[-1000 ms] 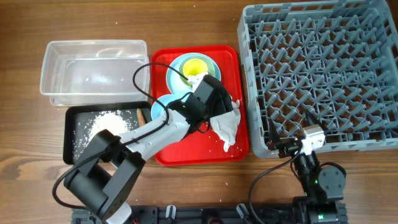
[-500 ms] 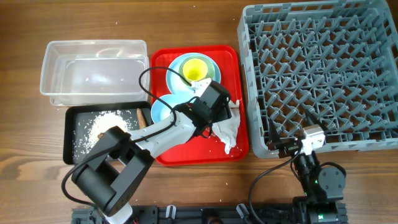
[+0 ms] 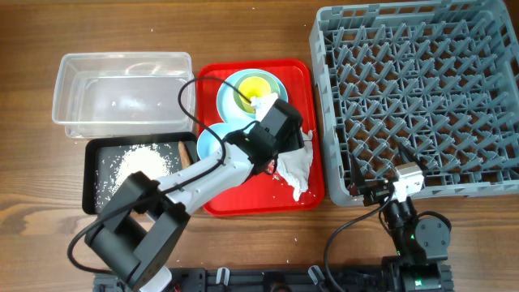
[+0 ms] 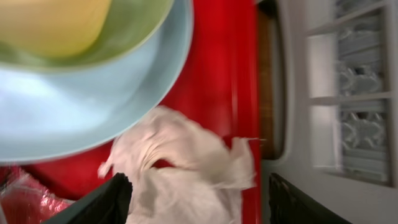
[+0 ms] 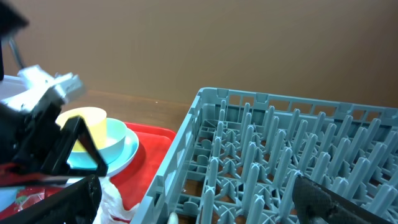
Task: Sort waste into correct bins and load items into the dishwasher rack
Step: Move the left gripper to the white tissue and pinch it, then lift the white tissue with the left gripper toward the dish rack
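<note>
The crumpled white napkin (image 3: 297,167) lies on the red tray's right side, next to the rack; it also shows in the left wrist view (image 4: 186,165). My left gripper (image 3: 289,144) is open right over it, and the napkin sits between its two fingers (image 4: 200,202). The red wrapper (image 4: 22,200) lies just left of it. The yellow cup (image 3: 253,88) stands in the pale green bowl (image 3: 273,84) on the blue plate (image 3: 225,103). The small blue bowl (image 3: 206,144) is partly under the arm. My right gripper (image 3: 375,191) is open and empty (image 5: 202,205) at the grey rack's (image 3: 413,97) near corner.
The clear tub (image 3: 122,85) stands at the back left. In front of it, the black tray (image 3: 93,191) holds white crumbs (image 3: 134,162) and the brown stick (image 3: 185,151). The flat red tray (image 3: 243,199) sits between these and the rack.
My left gripper has shifted slightly over the napkin, first toward the front right and then back a little. The napkin has hardly moved. The right arm has not moved.
</note>
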You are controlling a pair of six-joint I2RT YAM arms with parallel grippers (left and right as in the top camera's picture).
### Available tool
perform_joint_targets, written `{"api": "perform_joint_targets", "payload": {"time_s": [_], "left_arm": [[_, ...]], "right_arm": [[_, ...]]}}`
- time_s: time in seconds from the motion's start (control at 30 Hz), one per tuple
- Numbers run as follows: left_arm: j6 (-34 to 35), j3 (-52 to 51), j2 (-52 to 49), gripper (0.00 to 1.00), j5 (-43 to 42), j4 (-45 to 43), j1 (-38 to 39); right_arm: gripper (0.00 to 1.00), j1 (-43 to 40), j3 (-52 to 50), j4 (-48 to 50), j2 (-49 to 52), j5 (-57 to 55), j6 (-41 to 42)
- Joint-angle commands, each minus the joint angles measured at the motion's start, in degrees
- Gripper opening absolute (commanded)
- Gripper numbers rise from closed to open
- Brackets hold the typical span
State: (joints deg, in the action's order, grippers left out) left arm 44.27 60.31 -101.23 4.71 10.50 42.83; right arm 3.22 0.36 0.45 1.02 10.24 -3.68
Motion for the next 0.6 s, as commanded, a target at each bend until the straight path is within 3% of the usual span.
{"api": "perform_joint_targets", "payload": {"time_s": [0.0,0.2,0.4,0.57], "left_arm": [[-17.88,2.01,1.46,0.73,1.2,-1.62,1.09],[-44.15,1.99,1.36,0.8,3.74,-2.21,1.05],[-68.26,1.95,1.25,1.0,3.26,0.17,1.05],[-83.06,1.95,1.09,1.0,-5.97,4.0,0.85]], "right_arm": [[1.0,0.35,-0.07,0.35,-0.07,-0.07,0.7],[1.0,0.35,-0.07,0.33,-0.07,-0.07,0.7],[1.0,0.35,-0.07,0.33,-0.07,-0.07,0.7],[1.0,0.35,-0.07,0.33,-0.07,-0.07,0.68]]}}
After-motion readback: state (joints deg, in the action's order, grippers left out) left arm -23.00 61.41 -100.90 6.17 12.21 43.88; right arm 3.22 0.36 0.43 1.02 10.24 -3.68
